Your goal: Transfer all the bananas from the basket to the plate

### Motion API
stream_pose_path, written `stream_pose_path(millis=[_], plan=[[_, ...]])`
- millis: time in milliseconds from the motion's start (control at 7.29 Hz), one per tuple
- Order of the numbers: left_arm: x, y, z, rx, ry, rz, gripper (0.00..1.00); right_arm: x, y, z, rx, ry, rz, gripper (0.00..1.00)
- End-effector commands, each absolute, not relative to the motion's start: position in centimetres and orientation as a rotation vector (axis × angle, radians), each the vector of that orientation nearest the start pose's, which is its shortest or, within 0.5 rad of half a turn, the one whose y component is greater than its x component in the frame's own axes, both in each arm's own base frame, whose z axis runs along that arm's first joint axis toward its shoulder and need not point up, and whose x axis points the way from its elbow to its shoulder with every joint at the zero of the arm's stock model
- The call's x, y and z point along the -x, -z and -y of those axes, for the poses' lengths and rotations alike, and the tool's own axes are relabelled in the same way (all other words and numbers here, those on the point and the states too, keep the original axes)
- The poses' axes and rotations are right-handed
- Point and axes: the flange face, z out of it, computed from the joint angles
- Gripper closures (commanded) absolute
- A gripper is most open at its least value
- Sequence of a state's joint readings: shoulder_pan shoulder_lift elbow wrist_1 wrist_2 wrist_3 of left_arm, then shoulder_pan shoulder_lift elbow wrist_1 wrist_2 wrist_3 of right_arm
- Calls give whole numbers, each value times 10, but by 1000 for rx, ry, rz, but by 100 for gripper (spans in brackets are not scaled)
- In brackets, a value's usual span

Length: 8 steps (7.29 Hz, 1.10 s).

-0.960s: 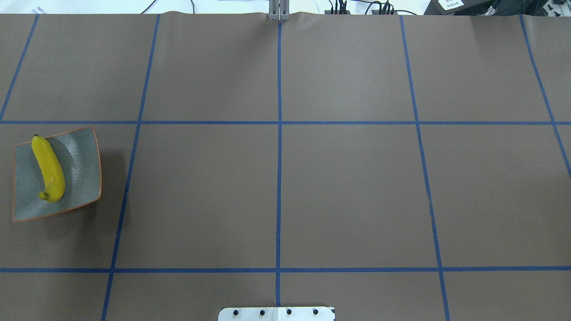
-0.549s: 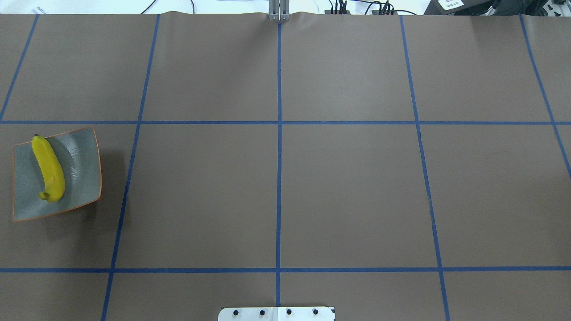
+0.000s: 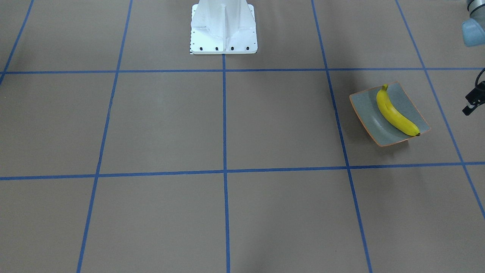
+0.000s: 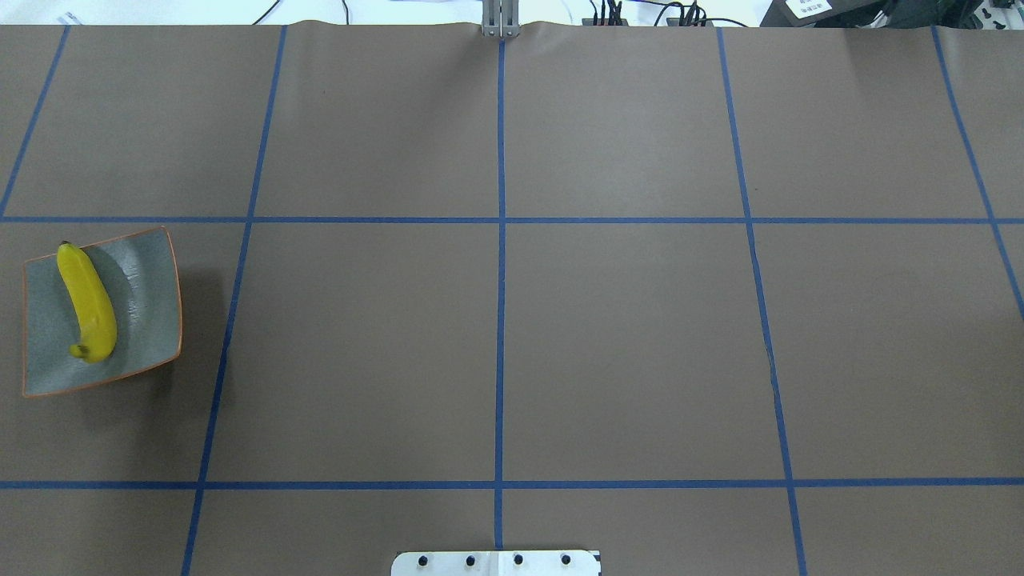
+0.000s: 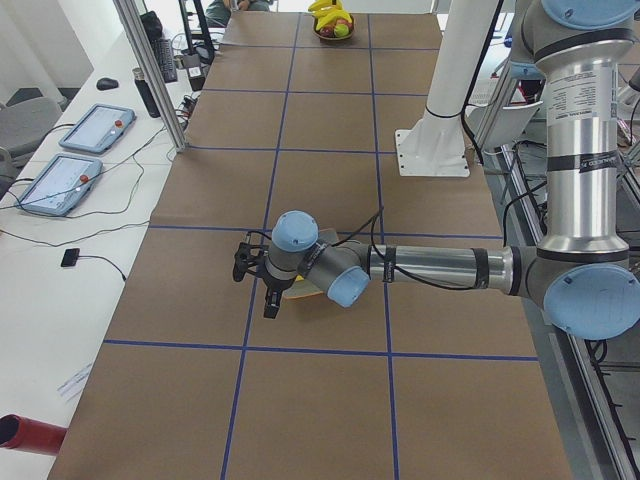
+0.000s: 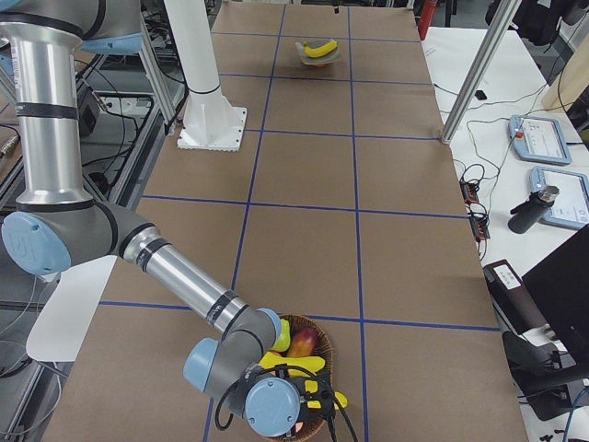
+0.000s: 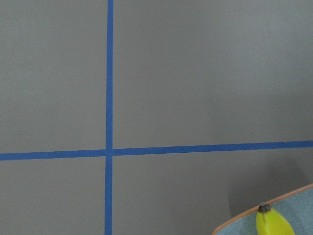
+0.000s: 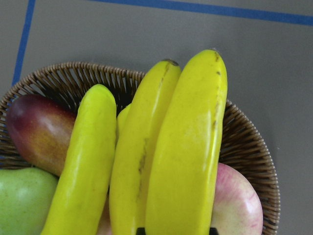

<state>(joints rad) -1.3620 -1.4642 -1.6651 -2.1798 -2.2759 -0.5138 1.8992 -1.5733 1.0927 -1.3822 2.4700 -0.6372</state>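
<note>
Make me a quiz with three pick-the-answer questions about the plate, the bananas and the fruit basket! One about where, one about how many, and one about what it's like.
1. In the overhead view, where is the plate?
A. by the left edge
B. in the middle
C. in the far right corner

2. How many pieces of fruit lie on the plate?
A. none
B. one
C. four

3. What is the wicker basket like?
A. empty
B. tipped over
C. upright, holding bananas and other fruit

Answers:
1 A: the plate sits near the picture's left edge.
2 B: a single yellow banana lies across it.
3 C: the right wrist view shows several bananas in it, beside a mango and an apple.
</note>
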Motion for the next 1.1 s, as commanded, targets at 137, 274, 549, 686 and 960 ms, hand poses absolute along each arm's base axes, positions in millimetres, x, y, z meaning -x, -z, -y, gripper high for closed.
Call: stream_pose_path(millis=[137, 274, 549, 686, 960], plan=[[-32, -596, 477, -291, 72, -843, 1, -222, -826, 383, -266, 129, 880, 100], [-33, -593, 477, -294, 71, -846, 1, -227, -804, 396, -301, 136, 868, 100], [-35, -585, 485, -305, 65, -851, 1, -235, -736, 427, -324, 24, 871, 100], [-38, -577, 497, -300, 100, -862, 1, -210, -709, 446, -303, -42, 962, 100], [-59, -539, 531, -302, 161, -909, 1, -156, -642, 514, -249, -100, 1081, 100]])
